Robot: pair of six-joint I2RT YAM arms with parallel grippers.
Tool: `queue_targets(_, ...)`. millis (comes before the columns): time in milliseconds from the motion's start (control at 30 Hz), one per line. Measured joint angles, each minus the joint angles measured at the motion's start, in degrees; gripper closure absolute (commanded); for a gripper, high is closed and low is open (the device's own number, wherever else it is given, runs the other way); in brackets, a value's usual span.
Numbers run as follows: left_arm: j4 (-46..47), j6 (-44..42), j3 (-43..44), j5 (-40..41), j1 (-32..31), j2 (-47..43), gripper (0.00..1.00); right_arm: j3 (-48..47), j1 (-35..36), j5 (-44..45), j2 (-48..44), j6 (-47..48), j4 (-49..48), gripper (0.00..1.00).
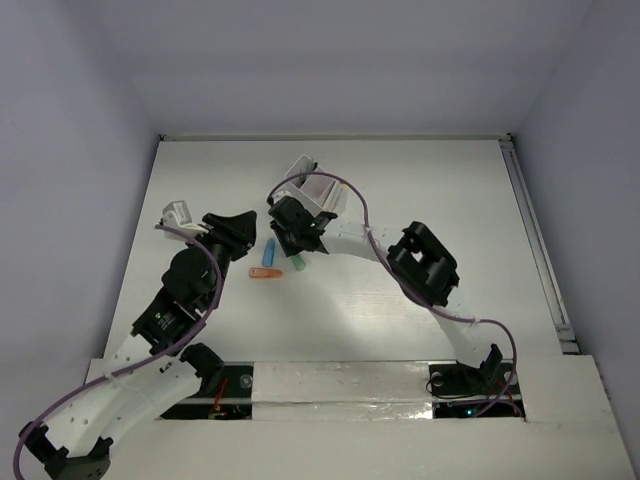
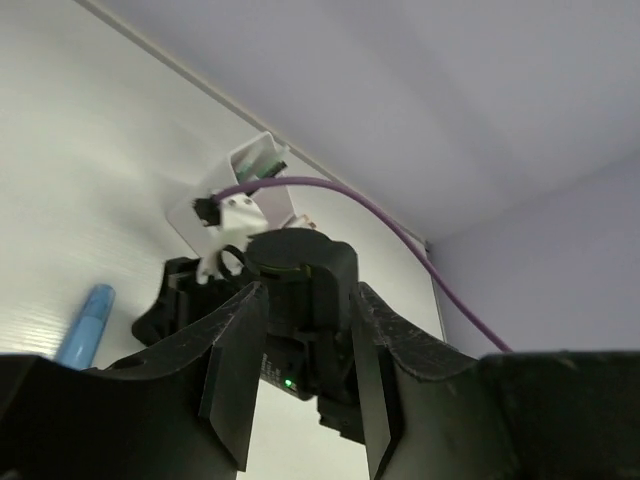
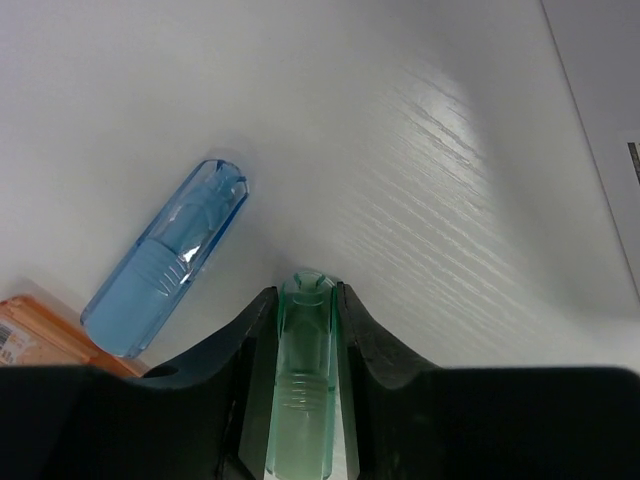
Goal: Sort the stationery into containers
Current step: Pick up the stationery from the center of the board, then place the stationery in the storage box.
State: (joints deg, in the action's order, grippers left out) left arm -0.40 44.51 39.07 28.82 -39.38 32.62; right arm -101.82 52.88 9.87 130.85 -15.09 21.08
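**Right gripper [image 3: 305, 297] pinches the green piece [image 3: 303, 420].**
The green piece lies on the table [image 3: 450, 150], long way between the right fingers, tip pointing away from the wrist. The top view hides this pinch but shows the box [image 1: 318, 188] just behind that gripper. The blue piece [image 3: 170, 260] lies just beside it. The left gripper [image 2: 310, 295] is half spread and holds nothing.

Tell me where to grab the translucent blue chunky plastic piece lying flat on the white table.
Grip the translucent blue chunky plastic piece across its narrow width at the ribbed middle, coming straight down. It lies flat with both long sides free; the flat orange piece lies near only one end. The right gripper holds the translucent green piece.
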Motion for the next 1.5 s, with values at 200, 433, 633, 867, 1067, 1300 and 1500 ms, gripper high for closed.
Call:
queue_targets(200,-2.69,-0.09,-0.96,5.99,0.0,-1.68,0.65,5.75,0.04,0.48,-3.13,-0.98,-3.72,1.0)
queue_targets(433,-4.15,0.13,-4.31,6.6,0.0,0.79,0.61,13.66,0.09,2.23,-9.7,-1.62,-5.55,1.0)
queue_targets(633,-3.17,0.52,-7.8,5.25,0.44,4.63,0.51,16.09,-2.03,3.19,-18.97,-1.86,-11.1,1.0)
queue_targets(867,0.72,0.48,-8.2,1.79,2.29,15.67,0.44,16.04,-10.73,3.91,-24.0,-2.51,-24.04,1.0)
queue_targets(1067,5.9,-1.25,-8.59,-4.72,8.04,24.55,0.4,15.56,-15.63,6.43,-21.14,-3.28,-32.76,1.0)
queue_targets(1300,9.77,-4.15,-8.57,-10.32,11.23,34.6,0.37,15.13,-17.16,7.1,-16.04,-7.28,-38.73,1.0)
queue_targets(1500,11.04,-6.34,-8.33,-11.69,11.76,39.63,0.34,15.3,-17.29,7.87,-14.95,-11.61,-43.12,0.99)
